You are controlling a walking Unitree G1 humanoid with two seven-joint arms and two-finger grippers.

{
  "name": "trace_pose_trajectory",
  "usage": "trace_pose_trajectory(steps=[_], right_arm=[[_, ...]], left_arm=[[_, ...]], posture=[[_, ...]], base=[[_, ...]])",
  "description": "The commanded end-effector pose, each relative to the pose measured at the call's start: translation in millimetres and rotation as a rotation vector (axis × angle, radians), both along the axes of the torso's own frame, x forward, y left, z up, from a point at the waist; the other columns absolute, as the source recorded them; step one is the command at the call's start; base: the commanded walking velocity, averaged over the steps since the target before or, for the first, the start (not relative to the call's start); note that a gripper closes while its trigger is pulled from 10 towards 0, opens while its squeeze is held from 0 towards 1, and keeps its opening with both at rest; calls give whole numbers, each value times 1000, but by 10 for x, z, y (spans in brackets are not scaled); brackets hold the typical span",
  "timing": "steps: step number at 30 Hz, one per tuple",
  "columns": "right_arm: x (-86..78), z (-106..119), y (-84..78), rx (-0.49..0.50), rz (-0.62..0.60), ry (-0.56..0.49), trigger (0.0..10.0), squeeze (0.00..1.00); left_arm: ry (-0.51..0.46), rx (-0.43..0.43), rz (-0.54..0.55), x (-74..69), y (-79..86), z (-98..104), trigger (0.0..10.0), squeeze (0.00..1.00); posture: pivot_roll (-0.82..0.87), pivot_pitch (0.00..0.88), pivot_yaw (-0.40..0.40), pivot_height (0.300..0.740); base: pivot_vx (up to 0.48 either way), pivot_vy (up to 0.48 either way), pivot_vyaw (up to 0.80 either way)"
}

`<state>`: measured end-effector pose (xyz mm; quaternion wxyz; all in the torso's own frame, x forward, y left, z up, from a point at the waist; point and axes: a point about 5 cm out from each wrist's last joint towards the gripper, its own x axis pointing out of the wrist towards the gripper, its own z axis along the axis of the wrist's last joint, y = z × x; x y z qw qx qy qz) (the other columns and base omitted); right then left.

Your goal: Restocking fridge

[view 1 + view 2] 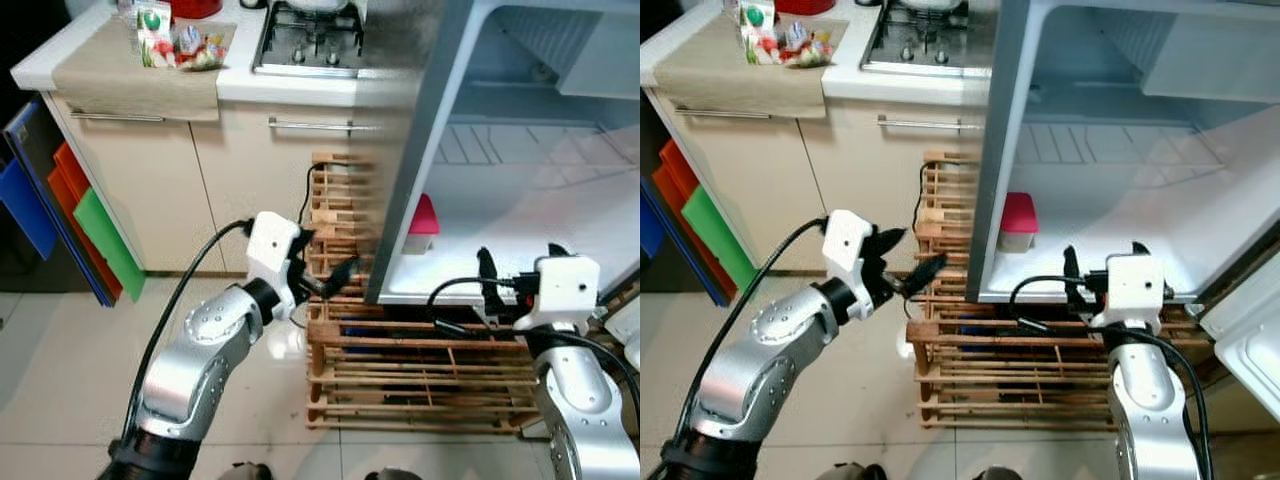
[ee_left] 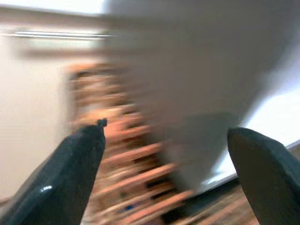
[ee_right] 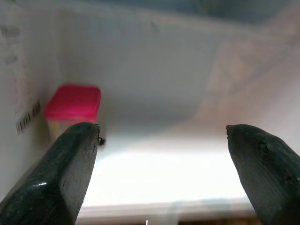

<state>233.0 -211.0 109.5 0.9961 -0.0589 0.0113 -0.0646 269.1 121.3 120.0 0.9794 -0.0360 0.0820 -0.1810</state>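
Observation:
The fridge (image 1: 520, 150) stands open, its white inside mostly bare. A container with a red lid (image 1: 422, 222) sits at the left end of the bottom shelf and shows again in the right wrist view (image 3: 72, 105). My right gripper (image 1: 520, 255) is open just in front of that shelf's front edge, holding nothing. My left gripper (image 1: 335, 278) is open and empty beside the fridge's grey left wall, over the wooden rack (image 1: 420, 370). The left wrist view is blurred. Several food packets (image 1: 175, 42) lie on a beige cloth on the counter at the far left.
A gas hob (image 1: 310, 40) sits on the counter beside the fridge. Coloured boards (image 1: 90, 230) lean against the cabinet at the left. The wooden slatted rack spans the floor under the fridge. The fridge door (image 1: 1250, 340) hangs open at the right.

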Motion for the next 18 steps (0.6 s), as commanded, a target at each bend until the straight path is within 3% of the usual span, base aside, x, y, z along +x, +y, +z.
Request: trace_pose_trajectory(steps=[1, 2, 3, 4, 8, 12, 14, 16, 17, 18], right_arm=[[19, -2, 25, 7, 4, -9, 10000, 0], [27, -8, 49, 3, 16, -10, 10000, 0], [32, -68, 97, 18, 29, 0, 10000, 0], [25, -98, 107, 43, 28, 9, 10000, 0], [-1, -162, 132, 74, 28, 17, 10000, 0], [-133, -182, 142, 105, 31, 5, 10000, 0], [-165, -199, 160, 97, 40, 8, 10000, 0], [-130, -248, 132, 82, 31, 11, 10000, 0], [-130, -248, 132, 82, 31, 11, 10000, 0], [-113, -268, 125, 79, 19, 9, 10000, 0]], left_arm=[[-12, 55, 122, -18, 191, -35, 10000, 0], [-8, 69, 156, -50, 259, -59, 10000, 0], [0, 124, 248, -141, 474, -145, 10000, 0], [-1, 145, 304, -201, 587, -164, 10000, 0], [-18, 145, 387, -300, 738, -177, 10000, 0], [-188, 211, 359, -553, 822, 119, 10000, 0], [-197, 199, 326, -548, 803, 150, 10000, 0], [-194, 156, 277, -352, 660, 118, 10000, 0], [-194, 156, 277, -352, 660, 118, 10000, 0], [-198, 136, 239, -256, 556, 102, 10000, 0]], posture=[[-101, 0, 55, 740], [-101, 0, 55, 740], [-42, 0, 41, 740], [-30, 0, 37, 740], [-7, 0, 27, 740], [6, 0, 28, 740], [-13, 0, 41, 740], [-46, 4, 74, 740], [-46, 4, 74, 740], [-49, 0, 78, 740]], base=[[0, 0, 0], [0, 0, 0], [0, 0, 0], [0, 0, 0], [0, 0, 0], [0, 0, 0], [0, 0, 0], [0, 0, 0], [0, 0, 0], [0, 0, 0]])
